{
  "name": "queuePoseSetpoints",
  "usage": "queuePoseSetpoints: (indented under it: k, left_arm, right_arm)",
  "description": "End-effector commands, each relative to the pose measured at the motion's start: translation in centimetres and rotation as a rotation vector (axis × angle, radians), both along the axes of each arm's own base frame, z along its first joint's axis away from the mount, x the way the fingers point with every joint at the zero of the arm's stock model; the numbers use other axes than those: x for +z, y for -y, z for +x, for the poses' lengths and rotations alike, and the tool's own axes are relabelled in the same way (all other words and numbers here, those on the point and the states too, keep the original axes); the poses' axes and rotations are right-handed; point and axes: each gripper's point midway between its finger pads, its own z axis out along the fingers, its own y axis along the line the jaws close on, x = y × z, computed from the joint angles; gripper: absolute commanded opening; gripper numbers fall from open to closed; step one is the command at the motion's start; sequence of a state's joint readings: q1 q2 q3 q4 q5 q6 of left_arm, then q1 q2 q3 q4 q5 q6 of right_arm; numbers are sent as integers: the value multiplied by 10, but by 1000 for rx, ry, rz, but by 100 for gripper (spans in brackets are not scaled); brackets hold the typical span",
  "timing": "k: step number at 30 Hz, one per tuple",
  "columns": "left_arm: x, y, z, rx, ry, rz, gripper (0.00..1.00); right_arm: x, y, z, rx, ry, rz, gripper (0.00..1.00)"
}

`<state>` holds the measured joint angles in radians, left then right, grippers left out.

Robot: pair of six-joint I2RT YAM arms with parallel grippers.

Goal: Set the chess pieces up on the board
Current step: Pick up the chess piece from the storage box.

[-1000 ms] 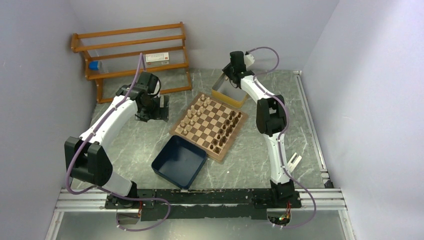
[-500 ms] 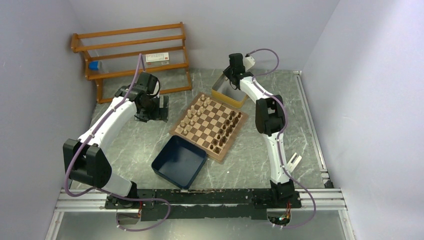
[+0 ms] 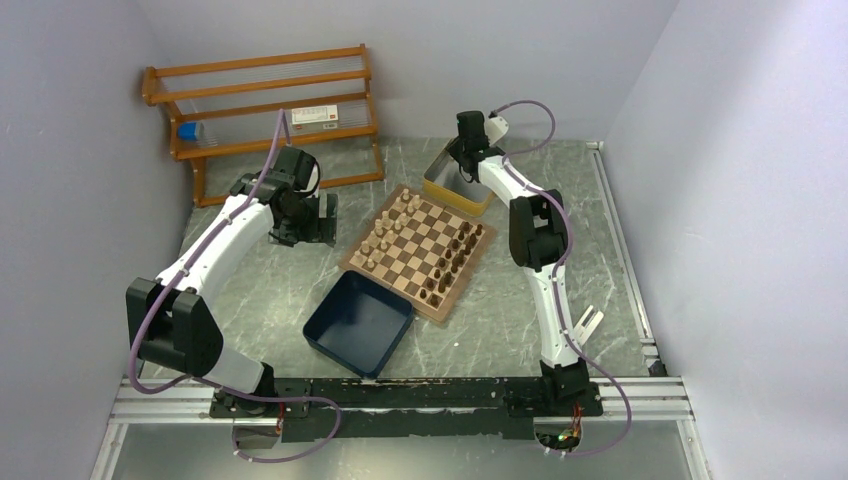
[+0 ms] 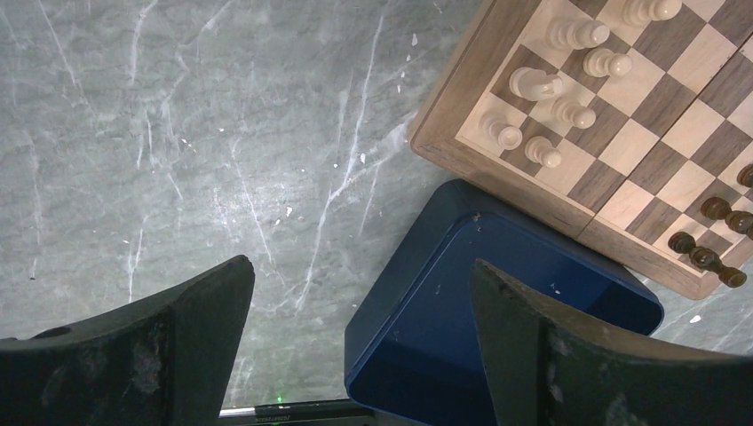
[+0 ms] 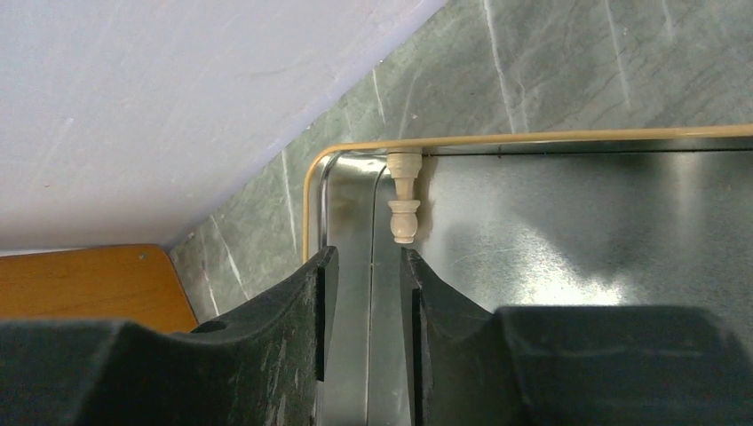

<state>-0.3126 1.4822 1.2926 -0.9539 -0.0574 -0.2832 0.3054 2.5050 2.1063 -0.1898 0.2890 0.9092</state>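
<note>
So the one that matters is a light pawn (image 5: pixel 404 200) in the corner of the tin (image 5: pixel 577 231). It sits just ahead of the right gripper (image 5: pixel 364 262) and isn't touching it. Its long axis runs pretty much straight away from the fingers, narrow end toward them and wide end up against the far rim. It isn't centred on the gap though. It lines up more with the finger on the open-tin side, so I'd guess a small sideways nudge comes before any pinch. The fingers are close together with a thin slot between them and nothing in it.

The left gripper (image 4: pixel 360 275) is spread wide and empty, way off on the other side of the board (image 3: pixel 415 240), over bare table. So it's the right arm's job.

Hard to call: the shiny tin wall mirrors stuff, so I can't tell if the pawn lies flat or leans. From the top view the arm covers the tin's inside.
</note>
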Motion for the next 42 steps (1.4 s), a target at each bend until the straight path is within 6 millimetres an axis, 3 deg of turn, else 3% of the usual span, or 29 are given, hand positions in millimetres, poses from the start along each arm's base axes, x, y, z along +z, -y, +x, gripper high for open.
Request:
queuePoseSetpoints:
  k: [1,42]
  left_arm:
    - [6,0,-2,-16,26,2,95]
    - [4,-8,-8,1,26,35,95]
  right_arm:
    - [-18,0,6,0,6,-27,35]
    - [-55,9,6,30,-36,-135,33]
